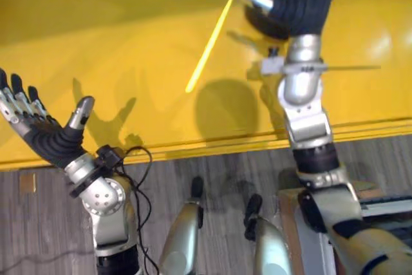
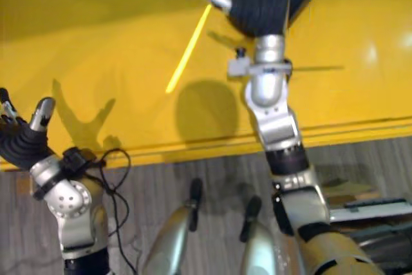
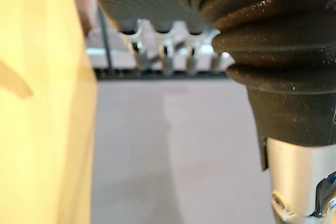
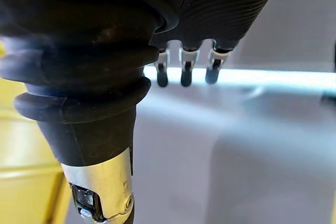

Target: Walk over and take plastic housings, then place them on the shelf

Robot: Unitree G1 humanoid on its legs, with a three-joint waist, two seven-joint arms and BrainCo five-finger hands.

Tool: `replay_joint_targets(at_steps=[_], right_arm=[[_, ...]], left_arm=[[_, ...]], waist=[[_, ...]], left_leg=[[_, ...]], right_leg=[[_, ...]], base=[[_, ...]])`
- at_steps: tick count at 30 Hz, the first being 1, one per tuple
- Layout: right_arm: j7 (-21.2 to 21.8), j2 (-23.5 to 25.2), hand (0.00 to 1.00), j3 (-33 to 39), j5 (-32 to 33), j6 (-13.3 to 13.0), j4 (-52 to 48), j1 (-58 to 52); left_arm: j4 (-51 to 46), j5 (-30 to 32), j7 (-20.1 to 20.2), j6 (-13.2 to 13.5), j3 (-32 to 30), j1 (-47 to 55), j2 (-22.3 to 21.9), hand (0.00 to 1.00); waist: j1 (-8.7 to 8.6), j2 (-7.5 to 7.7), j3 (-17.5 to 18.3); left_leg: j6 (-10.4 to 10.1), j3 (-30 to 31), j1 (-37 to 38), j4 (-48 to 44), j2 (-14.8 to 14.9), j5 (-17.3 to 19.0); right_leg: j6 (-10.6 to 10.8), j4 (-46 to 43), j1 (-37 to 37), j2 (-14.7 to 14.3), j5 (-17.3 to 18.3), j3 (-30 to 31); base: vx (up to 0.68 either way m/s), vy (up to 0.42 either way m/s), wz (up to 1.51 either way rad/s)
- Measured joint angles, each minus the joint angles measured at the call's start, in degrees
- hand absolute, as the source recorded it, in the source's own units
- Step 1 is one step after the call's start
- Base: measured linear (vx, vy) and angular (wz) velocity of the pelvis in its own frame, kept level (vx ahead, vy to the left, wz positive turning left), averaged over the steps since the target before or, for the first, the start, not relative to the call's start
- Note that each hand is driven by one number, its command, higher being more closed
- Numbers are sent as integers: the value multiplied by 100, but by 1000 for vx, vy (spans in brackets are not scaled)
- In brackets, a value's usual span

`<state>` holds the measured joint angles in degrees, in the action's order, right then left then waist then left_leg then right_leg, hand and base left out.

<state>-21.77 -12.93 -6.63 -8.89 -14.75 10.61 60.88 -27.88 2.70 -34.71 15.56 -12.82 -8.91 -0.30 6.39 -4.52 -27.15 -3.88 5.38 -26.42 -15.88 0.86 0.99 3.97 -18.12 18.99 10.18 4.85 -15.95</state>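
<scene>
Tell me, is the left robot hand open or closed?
Open. The left robot hand has its fingers spread straight and its thumb held apart, over the yellow surface, with nothing in it.

Glossy yellow flat surface (image 1: 129, 43) spans the far side, its near edge a double lip running side to side. A bright yellow light streak (image 1: 212, 37) is reflected across it. Nearer than the edge is grey wood-grain plank floor (image 1: 58, 223). A small tan square patch (image 1: 27, 183) lies on the floor at left. A tan board with pale panels (image 1: 287, 217) sits at lower right; can't tell what it is.
</scene>
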Motion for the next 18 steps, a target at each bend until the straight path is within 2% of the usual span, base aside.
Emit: replay_joint_targets(at_steps=[3,5,7,10,13,15,18], right_arm=[[-53,-10,0,25,311,34,597,375],[-56,7,0,23,589,182,1038,608],[-62,44,0,65,834,256,1374,739],[-149,223,0,435,1039,262,2145,1283],[-335,451,0,750,1250,380,2833,1722],[-457,569,0,938,1301,479,3145,1737],[-592,614,0,971,1389,480,3120,1831]], left_arm=[[12,-52,-11,68,26,-134,4,0],[62,-53,-10,74,87,-213,9,0],[167,-60,-10,75,205,-242,55,0],[213,-57,2,82,515,-353,175,0],[212,-58,-15,145,524,-367,205,0],[214,-59,-35,146,524,-336,205,0],[214,-56,-109,146,521,-342,206,0]], waist=[[83,-12,-50],[177,-48,-109],[186,-48,-109],[227,-143,-156],[266,-198,-180],[360,-259,-209],[400,-295,-226]], left_leg=[[-9,120,-109,180,-74,-159],[-30,189,-111,212,-79,-192],[-39,196,-68,248,-80,-212],[-69,211,24,524,-69,-410],[-101,273,124,787,-31,-581],[-106,292,132,790,-12,-590],[-109,318,147,790,-8,-593]], right_leg=[[13,-43,119,66,39,-137],[13,-46,112,64,39,-167],[13,-46,87,62,39,-166],[20,-30,89,54,33,-189],[10,-27,74,35,36,-267],[5,-27,67,14,35,-276],[4,-23,50,8,34,-277]], base=[[-7,7,28],[16,-3,11],[7,-1,2],[-40,-18,5],[-40,-35,9],[-2,-18,3],[0,0,0]])
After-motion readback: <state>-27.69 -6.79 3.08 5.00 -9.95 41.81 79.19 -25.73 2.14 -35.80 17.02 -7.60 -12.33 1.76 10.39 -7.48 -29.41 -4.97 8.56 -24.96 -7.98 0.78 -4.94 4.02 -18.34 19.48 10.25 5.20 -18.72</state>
